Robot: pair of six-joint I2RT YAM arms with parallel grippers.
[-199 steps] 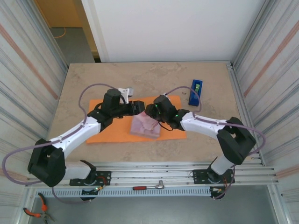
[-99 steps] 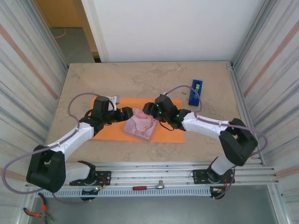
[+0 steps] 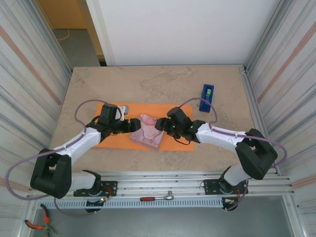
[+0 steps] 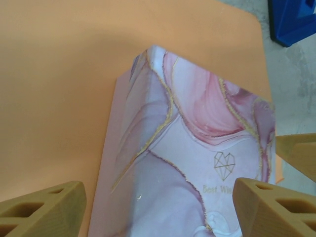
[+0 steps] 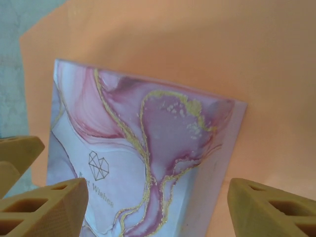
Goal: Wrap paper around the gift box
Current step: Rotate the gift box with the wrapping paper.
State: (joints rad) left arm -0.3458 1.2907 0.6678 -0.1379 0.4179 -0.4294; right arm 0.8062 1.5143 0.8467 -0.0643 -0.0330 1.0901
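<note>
The top camera looked down from above the near edge over the whole table (image 3: 148, 84); both wrist cameras faced the gift box (image 4: 197, 148) closely — from opposite sides — sharing the paper (image 4: 59, 74).

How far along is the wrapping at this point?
Done: the pink marbled gift box lies on the orange paper, near its middle. In hand: the left gripper and right gripper flank the box with jaws open, holding nothing. Left: every fold; the paper lies flat, no edge raised over the box, and the blue tape dispenser stands untouched at the table's far right.
</note>
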